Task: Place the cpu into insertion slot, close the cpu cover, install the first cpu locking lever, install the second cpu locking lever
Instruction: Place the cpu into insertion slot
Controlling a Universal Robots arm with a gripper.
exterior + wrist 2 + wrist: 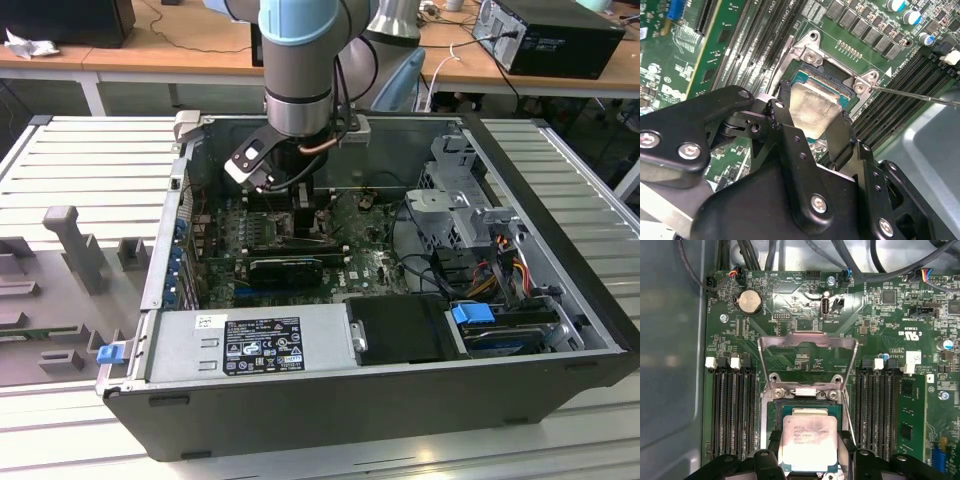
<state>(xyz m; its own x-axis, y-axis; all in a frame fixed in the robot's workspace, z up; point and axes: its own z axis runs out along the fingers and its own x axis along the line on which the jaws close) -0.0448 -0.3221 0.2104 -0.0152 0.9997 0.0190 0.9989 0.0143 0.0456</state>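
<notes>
Exterior view: slatted grey table (90,160) carrying an open computer case (330,410); wooden desks (170,55) with cables behind. Robot arm (297,60) reaches down into the case, gripper (300,195) low over the green motherboard (370,265). In both wrist views: gripper fingers (771,452) clenched on two opposite edges of the cpu (807,440), which lies directly over the insertion slot (822,79); whether it is seated cannot be told. Raised cpu cover (807,342) stands open beyond the slot. Thin locking lever (920,95) unlatched beside the socket. Black memory slots (732,410) flank both sides; coin battery (748,301) farther off. Gripper body hides the slot's near half
</notes>
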